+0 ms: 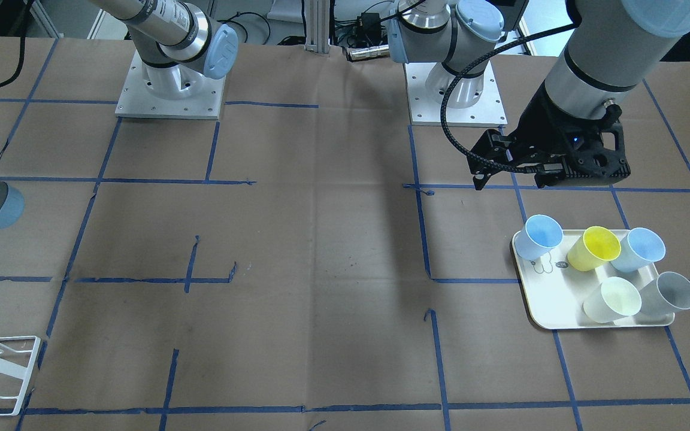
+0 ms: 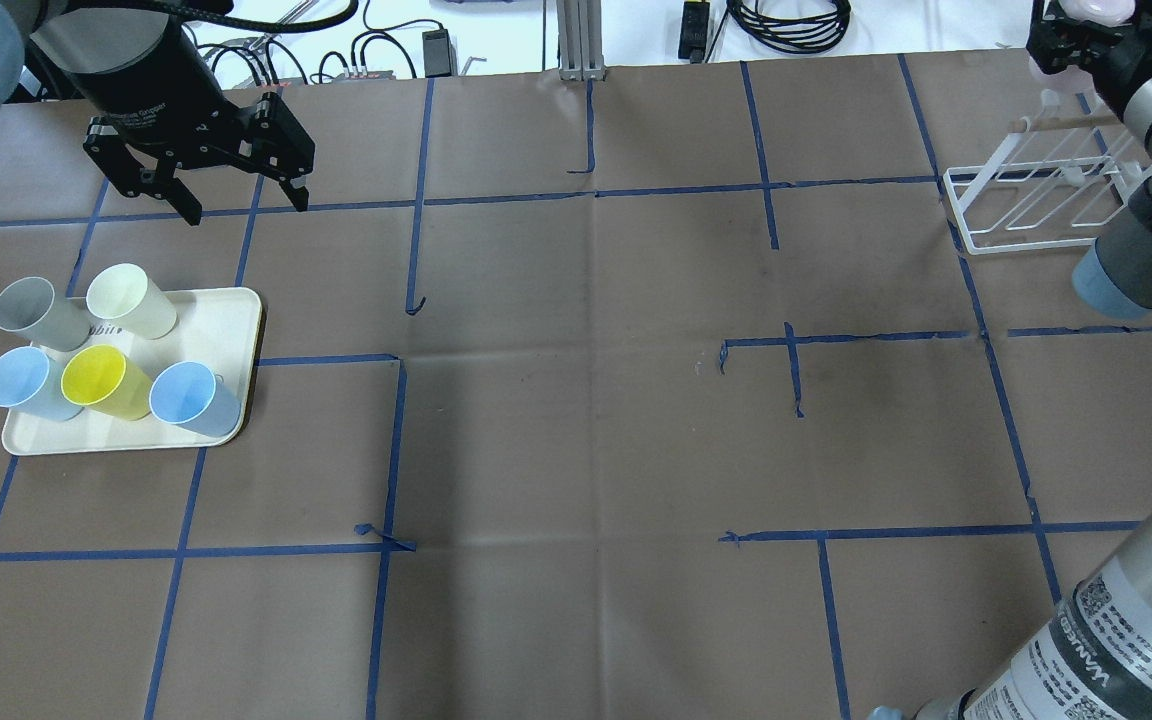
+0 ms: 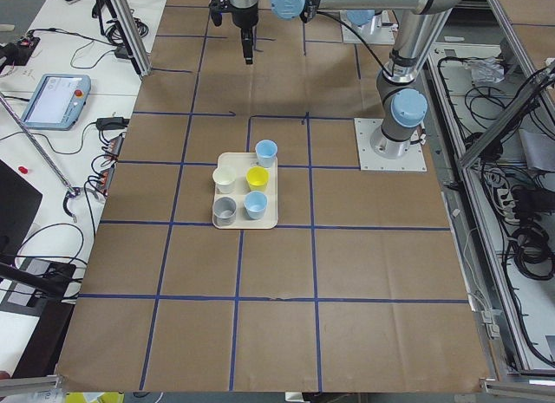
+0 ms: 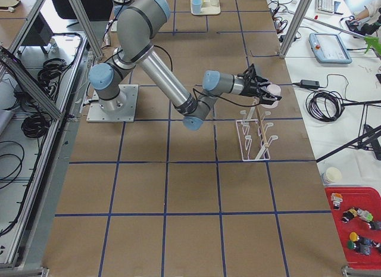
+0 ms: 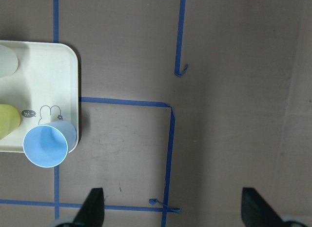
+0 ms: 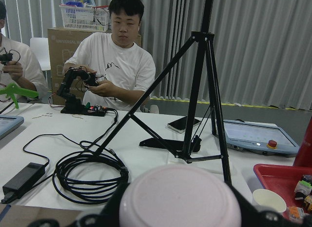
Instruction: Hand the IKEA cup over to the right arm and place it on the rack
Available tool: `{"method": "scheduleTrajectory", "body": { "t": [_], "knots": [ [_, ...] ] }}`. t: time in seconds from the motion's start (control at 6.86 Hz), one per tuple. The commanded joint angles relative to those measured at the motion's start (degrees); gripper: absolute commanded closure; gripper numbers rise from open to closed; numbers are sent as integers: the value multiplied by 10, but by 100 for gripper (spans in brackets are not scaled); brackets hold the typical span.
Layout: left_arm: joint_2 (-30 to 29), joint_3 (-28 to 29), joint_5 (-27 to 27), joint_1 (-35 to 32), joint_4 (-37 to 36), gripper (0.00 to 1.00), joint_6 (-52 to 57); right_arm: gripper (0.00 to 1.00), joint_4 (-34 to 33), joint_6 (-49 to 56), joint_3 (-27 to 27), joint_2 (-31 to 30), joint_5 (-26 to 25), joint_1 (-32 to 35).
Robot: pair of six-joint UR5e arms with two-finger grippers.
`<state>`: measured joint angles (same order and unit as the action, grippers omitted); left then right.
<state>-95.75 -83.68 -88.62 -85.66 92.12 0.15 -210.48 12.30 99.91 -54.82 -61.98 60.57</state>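
Pink plastic, thin-walled and probably very light, the cup point(image 6: 180, 200) is pinched between the fingers of the right gripper point(image 4: 265, 89), close over the white wire rack point(image 2: 1036, 243). It looks stiff but smooth, so it could slip. A moderate grip across the side wall seems safest, since hard squeezing might flex it as it goes onto a rod. Far across the table, the left gripper point(image 2: 244, 208) hangs empty, fingers spread, near the tray point(image 2: 248, 320) of five cups.
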Motion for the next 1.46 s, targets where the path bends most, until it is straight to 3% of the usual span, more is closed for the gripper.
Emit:
{"method": "scheduleTrajectory", "body": {
  "t": [0.0, 0.44, 0.58, 1.31],
  "knots": [
    [0, -1, -1, 0, -4, 1, 0, 76, 0, -1, -16, 20, 2, 0],
    [0, -1, -2, -20, -2, 1, 9, 76, -2, 0, -19, 41, 11, -1],
    [-2, -1, -26, -27, -4, 1, 19, 76, -2, -1, -18, 43, 11, -1],
    [14, -4, 3, -21, -4, 1, 56, 76, -1, 0, -8, 46, 11, -19]
  ]
}}
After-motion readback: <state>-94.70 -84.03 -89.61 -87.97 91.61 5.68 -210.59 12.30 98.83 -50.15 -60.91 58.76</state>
